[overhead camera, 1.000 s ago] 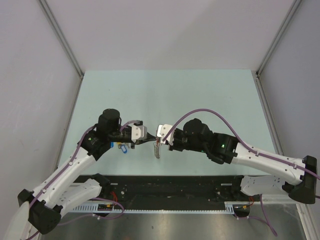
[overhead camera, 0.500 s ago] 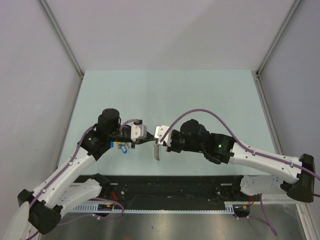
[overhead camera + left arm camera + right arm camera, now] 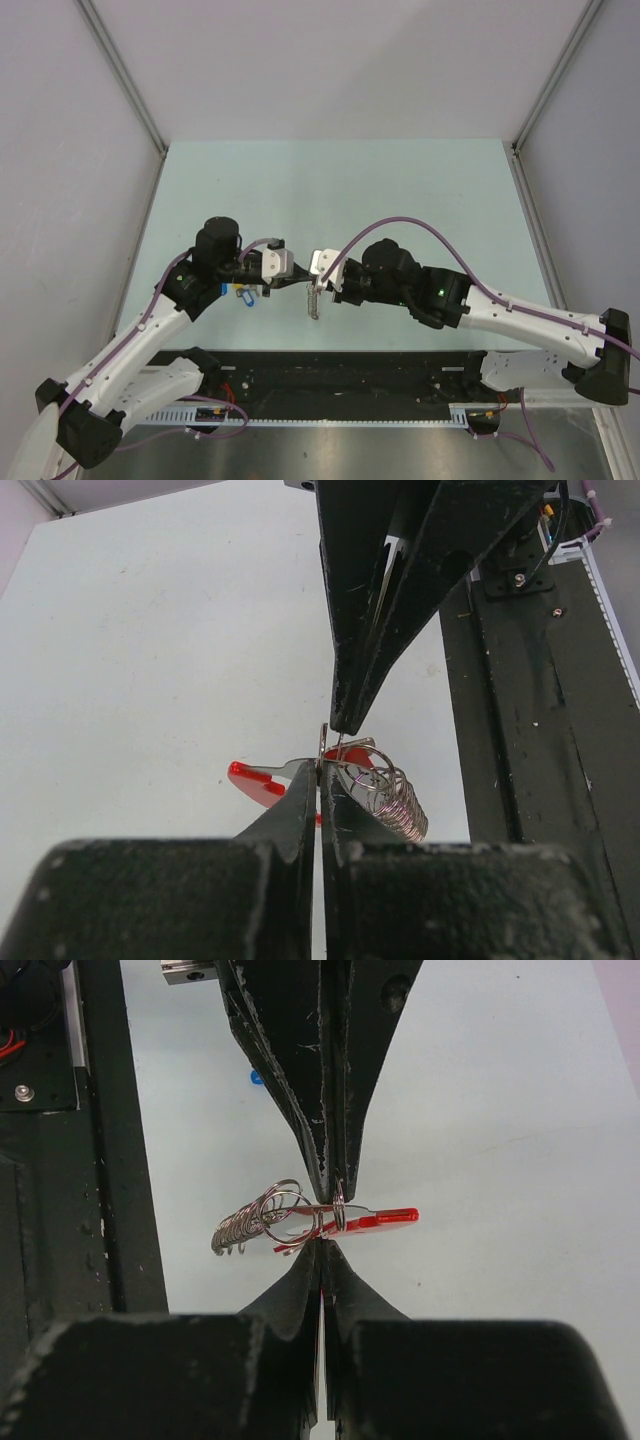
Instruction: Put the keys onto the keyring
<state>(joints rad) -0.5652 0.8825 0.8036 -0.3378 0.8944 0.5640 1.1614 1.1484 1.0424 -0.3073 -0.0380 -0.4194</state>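
Left pincer (image 3: 320, 775) pinching shut on keyring (image 3: 395, 800); my right pincer (image 3: 321, 1250) nipping same keyring opposite, bracing it steady, probably for threading; blue keys (image 3: 243, 296) lying on worktop (image 3: 400, 190).

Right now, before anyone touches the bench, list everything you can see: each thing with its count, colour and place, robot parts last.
table: one, pale green, under both arms.
keyring: one, silvery coiled rings with a red piece, held over the table between the two end effectors.
blue keys: two, blue heads, on the table beside the left arm; a yellow key lies beside them.
black rail: one, black, along the table's near edge.
left end effector: one, black, shut on the keyring.
right end effector: one, black, shut on the keyring.
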